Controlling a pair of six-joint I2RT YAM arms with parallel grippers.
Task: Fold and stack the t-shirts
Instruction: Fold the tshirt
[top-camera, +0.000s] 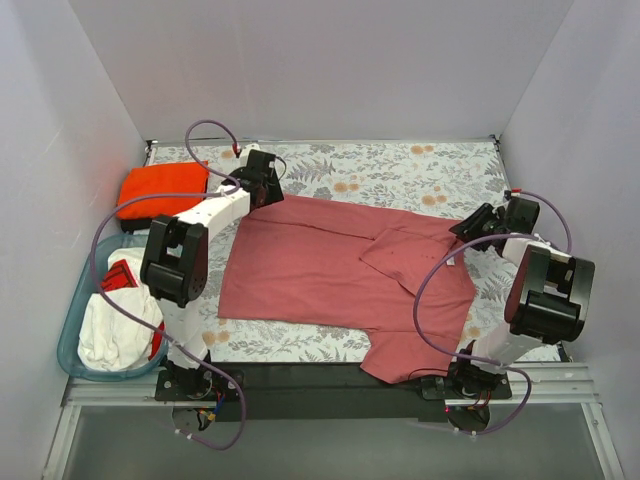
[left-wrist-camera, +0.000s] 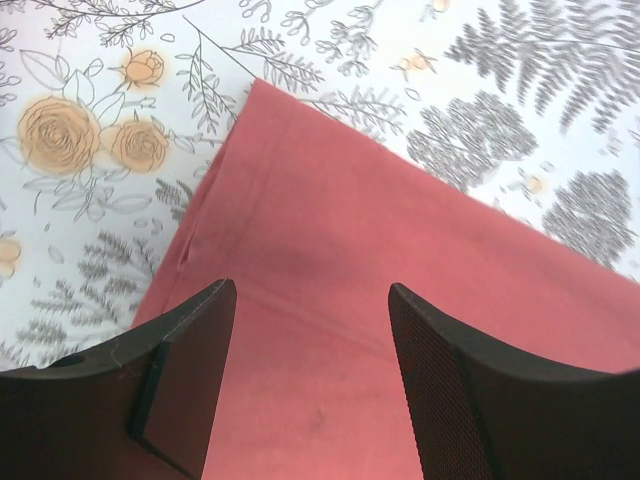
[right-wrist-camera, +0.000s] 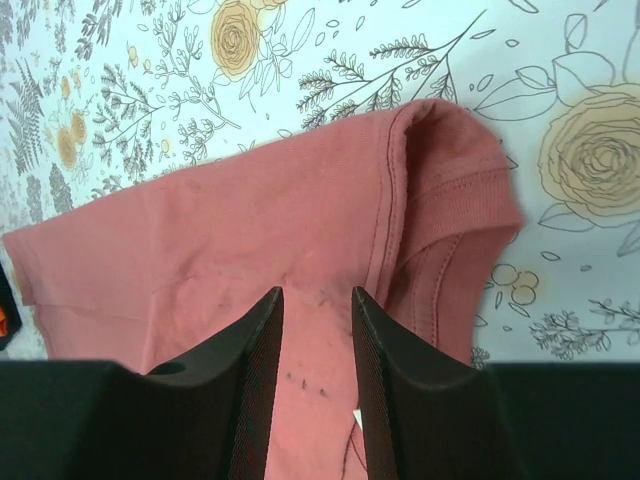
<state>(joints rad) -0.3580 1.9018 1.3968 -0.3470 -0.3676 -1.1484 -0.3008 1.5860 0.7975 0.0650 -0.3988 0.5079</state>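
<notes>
The large rose-red t-shirt (top-camera: 320, 270) lies spread on the floral table cover, with one sleeve folded in over its body. My left gripper (top-camera: 262, 178) hovers over the shirt's far left corner. In the left wrist view it (left-wrist-camera: 310, 290) is part open and empty above the flat cloth (left-wrist-camera: 400, 250). My right gripper (top-camera: 478, 225) is at the shirt's far right edge by the collar. In the right wrist view its jaws (right-wrist-camera: 317, 292) stand narrowly apart with the shirt's cloth (right-wrist-camera: 230, 230) below them. The orange t-shirt (top-camera: 163, 188) lies folded at the far left. The black t-shirt shows under it.
A clear blue bin (top-camera: 72, 330) with white and red cloth stands at the near left, beside the left arm's base. White walls enclose the table on three sides. The floral cover (top-camera: 400, 165) is bare behind the shirt.
</notes>
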